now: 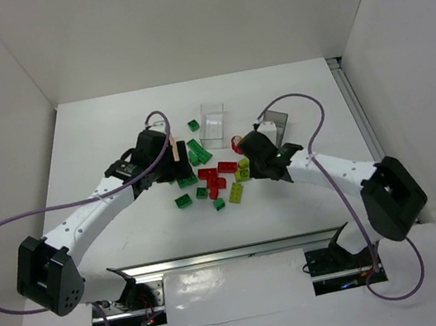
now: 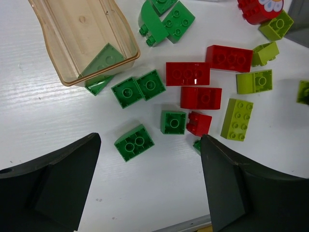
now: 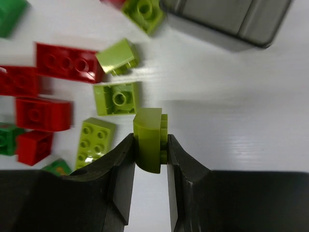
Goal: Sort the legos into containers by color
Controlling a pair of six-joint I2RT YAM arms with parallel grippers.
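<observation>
Loose green (image 1: 184,201), red (image 1: 210,175) and yellow-green (image 1: 235,192) legos lie mid-table between my grippers. My left gripper (image 1: 169,161) is open and empty, hovering above the table (image 2: 150,145), with a green brick (image 2: 134,142) just beyond the gap. An amber-tinted clear container (image 2: 82,34) at its far left is empty. My right gripper (image 1: 246,153) is shut on a yellow-green curved brick (image 3: 150,137) and holds it above the table. A grey-tinted container (image 3: 227,19) lies ahead and to the right of it. A clear container (image 1: 213,123) stands behind the pile.
Red bricks (image 2: 187,73) and yellow-green bricks (image 2: 236,119) lie right of the left gripper. A red round piece with a flower (image 2: 258,7) sits by the grey container (image 1: 275,120). White walls enclose the table; a metal rail (image 1: 233,254) runs along the near edge.
</observation>
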